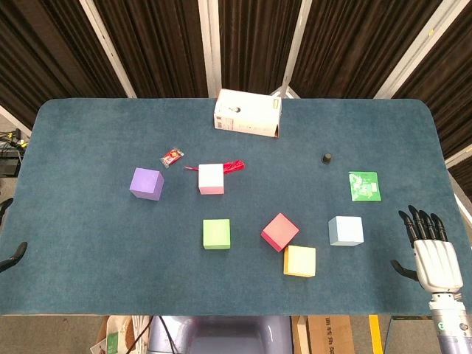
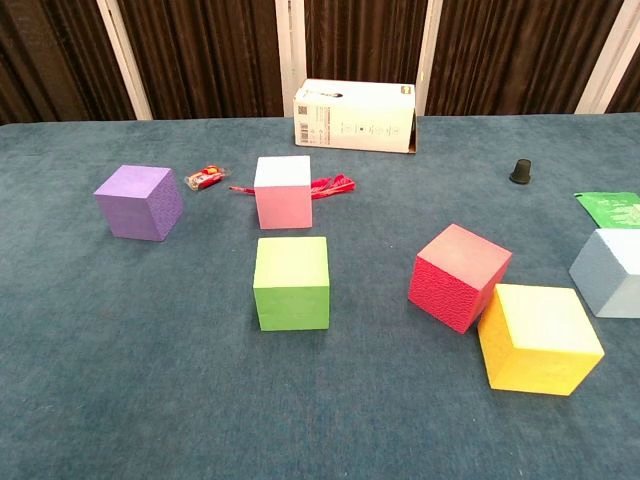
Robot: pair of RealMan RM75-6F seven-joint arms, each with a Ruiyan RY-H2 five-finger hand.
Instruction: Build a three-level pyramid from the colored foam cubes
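Fingers: right hand (image 1: 434, 247) extended, apart, holding nothing, at the table's (image 1: 88, 280) right edge; left hand's fingertips just visible at the left edge | Cubes: all loose, none stacked; red cube (image 2: 458, 275) touching yellow cube (image 2: 538, 338), blue cube (image 2: 612, 272) nearest the hand | Risk: grasping red or yellow likely nudges its neighbour; soft foam may squash and slip.

a white cardboard box (image 1: 248, 113) lies at the table's (image 1: 88, 280) far edge, with a small red packet (image 1: 172, 156), red string (image 1: 233, 166), black cap (image 1: 326, 158) and green card (image 1: 364, 186) nearer
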